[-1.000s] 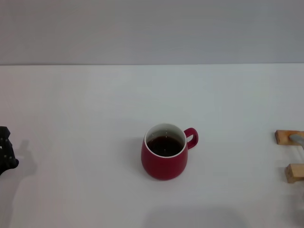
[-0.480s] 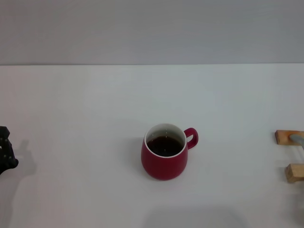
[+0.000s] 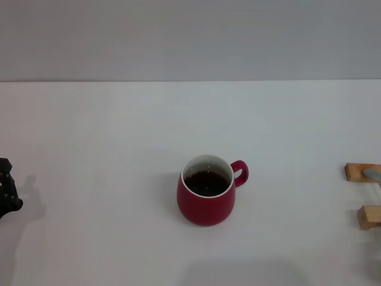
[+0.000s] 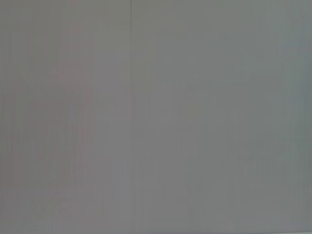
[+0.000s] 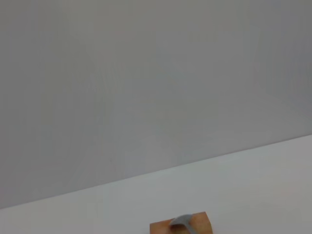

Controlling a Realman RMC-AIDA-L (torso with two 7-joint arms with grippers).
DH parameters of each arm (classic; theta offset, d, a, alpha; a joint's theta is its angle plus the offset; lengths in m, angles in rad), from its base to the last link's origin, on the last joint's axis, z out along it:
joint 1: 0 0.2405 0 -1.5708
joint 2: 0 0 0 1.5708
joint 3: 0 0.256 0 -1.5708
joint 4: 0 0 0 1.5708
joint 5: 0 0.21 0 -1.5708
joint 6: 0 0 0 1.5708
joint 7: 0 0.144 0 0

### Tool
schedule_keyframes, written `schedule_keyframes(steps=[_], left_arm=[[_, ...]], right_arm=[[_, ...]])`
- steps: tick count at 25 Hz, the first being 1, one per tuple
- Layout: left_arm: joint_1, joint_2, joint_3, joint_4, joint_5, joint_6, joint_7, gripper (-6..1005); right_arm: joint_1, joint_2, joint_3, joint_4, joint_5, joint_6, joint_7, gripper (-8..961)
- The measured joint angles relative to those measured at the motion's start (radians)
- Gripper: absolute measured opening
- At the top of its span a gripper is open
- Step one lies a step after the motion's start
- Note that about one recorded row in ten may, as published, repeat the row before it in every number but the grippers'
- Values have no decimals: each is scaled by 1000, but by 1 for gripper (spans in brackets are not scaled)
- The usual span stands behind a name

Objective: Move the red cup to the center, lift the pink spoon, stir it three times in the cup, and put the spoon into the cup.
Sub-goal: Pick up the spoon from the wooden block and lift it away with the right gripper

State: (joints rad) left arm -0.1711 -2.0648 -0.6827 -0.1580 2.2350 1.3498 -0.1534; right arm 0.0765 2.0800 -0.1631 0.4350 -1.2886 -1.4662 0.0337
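The red cup [image 3: 205,192] stands upright near the middle of the white table [image 3: 107,137], with dark liquid inside and its handle to the right. Only the grey metal bowl of the pink spoon [image 3: 372,173] shows, at the right edge of the head view, resting on a tan wooden block. The spoon bowl also shows in the right wrist view [image 5: 183,221]; the pink handle is out of view. A black part of my left gripper [image 3: 7,193] sits at the far left edge, far from the cup. My right gripper is not visible.
Two tan wooden blocks [image 3: 357,172] [image 3: 369,216] lie at the right edge of the table. One block shows in the right wrist view [image 5: 161,227]. A grey wall [image 3: 190,36] stands behind the table. The left wrist view shows only plain grey.
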Motion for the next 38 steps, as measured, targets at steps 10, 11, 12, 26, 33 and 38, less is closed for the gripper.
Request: schedule_keyframes(steps=[10, 11, 12, 26, 33, 38], left_arm=[[-1, 0, 0, -1, 0, 0, 0, -2], [-1, 0, 0, -1, 0, 0, 0, -2], [-1, 0, 0, -1, 0, 0, 0, -2], [2, 2, 0, 0, 0, 6, 0, -2], [2, 1, 0, -1, 0, 4, 0, -2], [4, 0, 0, -4, 0, 6, 0, -2]], right_arm=[[3, -2, -5, -1, -2, 0, 0, 252], [3, -2, -5, -1, -2, 0, 0, 244], [3, -2, -5, -1, -2, 2, 0, 236], [6, -1, -4, -5, -1, 23, -7, 128], [17, 0, -6, 17, -8, 4, -20, 113], [19, -10, -2, 96, -9, -80, -147, 112]])
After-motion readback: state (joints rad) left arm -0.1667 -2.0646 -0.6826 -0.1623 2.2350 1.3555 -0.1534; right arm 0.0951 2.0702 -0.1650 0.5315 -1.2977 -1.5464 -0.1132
